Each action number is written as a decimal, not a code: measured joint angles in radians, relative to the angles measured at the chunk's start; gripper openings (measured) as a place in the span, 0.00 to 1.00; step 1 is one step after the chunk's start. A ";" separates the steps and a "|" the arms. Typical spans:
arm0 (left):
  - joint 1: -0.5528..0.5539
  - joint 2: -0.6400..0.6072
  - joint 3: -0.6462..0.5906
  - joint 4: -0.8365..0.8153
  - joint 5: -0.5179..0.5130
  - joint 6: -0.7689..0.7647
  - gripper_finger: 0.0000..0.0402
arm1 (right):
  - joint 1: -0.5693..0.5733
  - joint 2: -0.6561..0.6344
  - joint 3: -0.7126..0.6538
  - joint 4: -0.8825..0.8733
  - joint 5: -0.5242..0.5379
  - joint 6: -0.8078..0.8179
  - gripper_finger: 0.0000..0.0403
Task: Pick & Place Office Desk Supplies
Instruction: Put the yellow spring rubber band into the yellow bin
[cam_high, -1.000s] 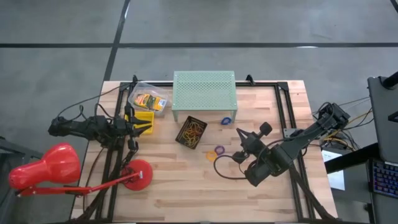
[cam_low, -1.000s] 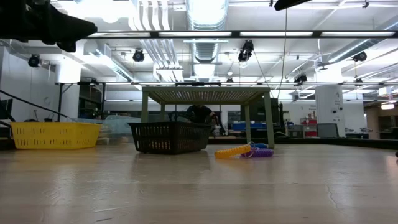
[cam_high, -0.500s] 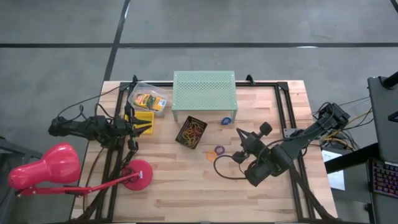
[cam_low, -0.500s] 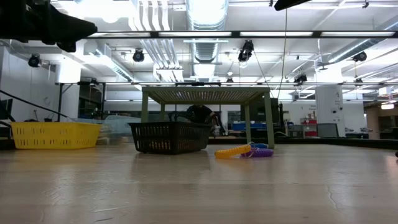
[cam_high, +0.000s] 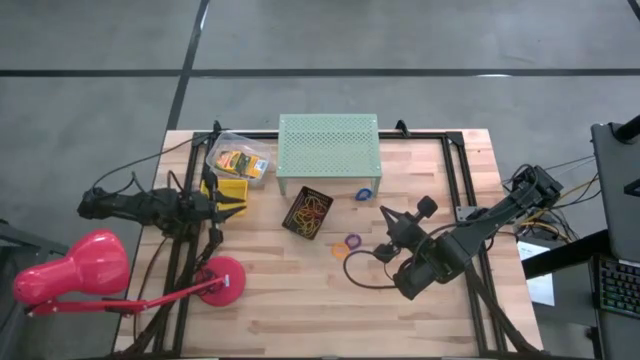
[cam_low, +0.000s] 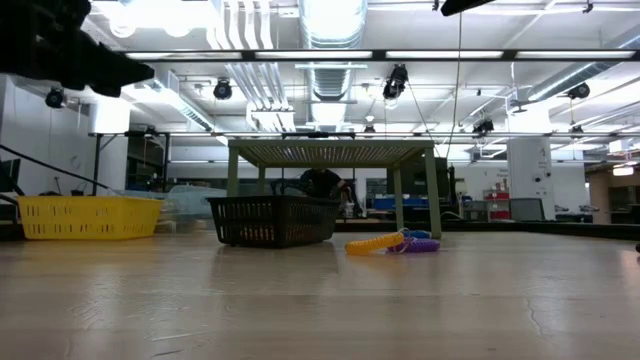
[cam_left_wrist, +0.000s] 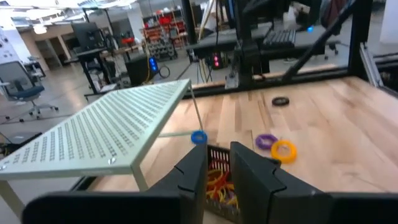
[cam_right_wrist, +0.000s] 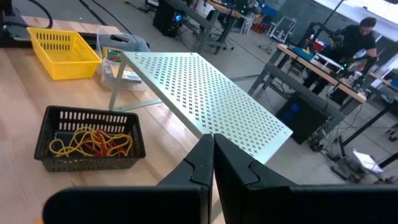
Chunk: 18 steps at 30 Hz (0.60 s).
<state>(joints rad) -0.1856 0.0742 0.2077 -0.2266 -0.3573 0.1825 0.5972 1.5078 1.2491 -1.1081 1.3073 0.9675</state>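
Observation:
A black basket (cam_high: 307, 212) of red, orange and yellow rubber bands stands on the table in front of the mint-green stand (cam_high: 329, 148). A blue ring roll (cam_high: 365, 193) lies near the stand's right leg. A yellow ring and a purple ring (cam_high: 350, 243) lie right of the basket, and a black ring (cam_left_wrist: 280, 101) lies farther right. A clear tub with yellow-orange boxes (cam_high: 238, 160) stands behind a yellow basket (cam_high: 228, 188). My left gripper (cam_high: 240, 203) hovers beside the yellow basket, slightly open and empty. My right gripper (cam_high: 385, 213) hovers right of the rings, shut and empty.
A pink desk lamp (cam_high: 70, 270) lies off the table's left edge, with its round base (cam_high: 220, 282) on the near left of the table. A black cable (cam_high: 358, 270) loops near the right arm. Bare wood shows along the near edge.
My left arm has dipped a little, as the low view shows. Nothing else has moved.

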 joint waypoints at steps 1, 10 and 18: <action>0.000 0.000 -0.001 -0.005 0.001 0.000 0.18 | 0.000 0.000 -0.001 0.000 0.000 -0.005 0.02; 0.000 0.000 -0.006 -0.014 0.002 -0.077 0.18 | -0.001 0.000 -0.002 0.001 -0.055 0.013 0.02; 0.000 0.000 -0.006 -0.021 0.002 -0.079 0.18 | -0.002 0.000 -0.004 0.039 -0.191 -0.099 0.02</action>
<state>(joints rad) -0.1856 0.0738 0.2016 -0.2475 -0.3550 0.1032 0.5953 1.5074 1.2449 -1.0689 1.1162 0.8686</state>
